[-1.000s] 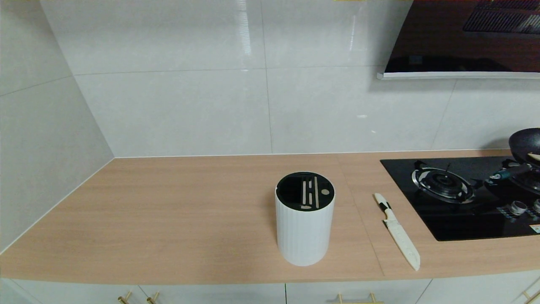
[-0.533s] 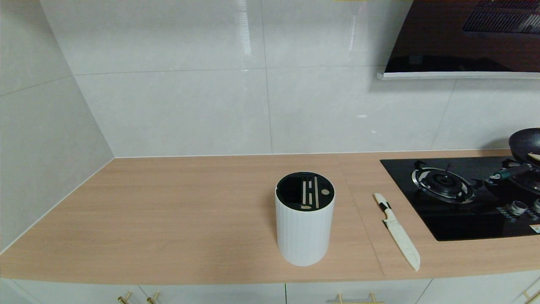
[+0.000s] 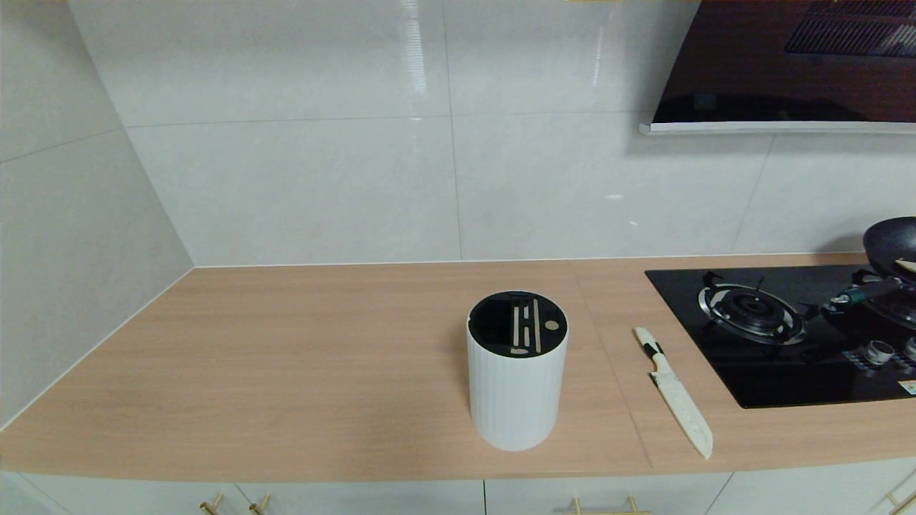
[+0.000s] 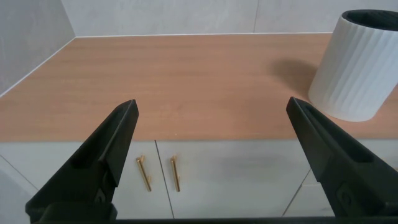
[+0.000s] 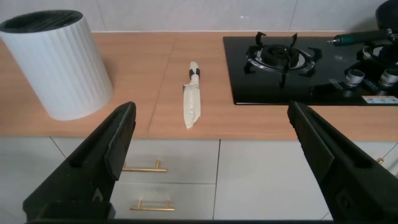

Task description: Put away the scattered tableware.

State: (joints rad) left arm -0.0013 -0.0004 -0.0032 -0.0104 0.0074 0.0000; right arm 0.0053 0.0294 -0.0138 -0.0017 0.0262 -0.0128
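A white ribbed knife holder (image 3: 517,370) with a black slotted top stands upright on the wooden counter (image 3: 322,357), near its front edge. To its right a cream knife (image 3: 673,388) with a black band on the handle lies flat, its tip toward the front edge. My left gripper (image 4: 211,124) hangs open in front of the counter, left of the knife holder (image 4: 359,65). My right gripper (image 5: 211,124) is open too, off the counter's front edge, facing the knife (image 5: 191,98) and the knife holder (image 5: 59,62).
A black gas hob (image 3: 780,332) fills the counter's right end, with a dark pan (image 3: 891,247) on its far burner. A range hood (image 3: 787,64) hangs above. White drawers with brass handles (image 5: 143,167) sit below the counter. Tiled walls close the back and left.
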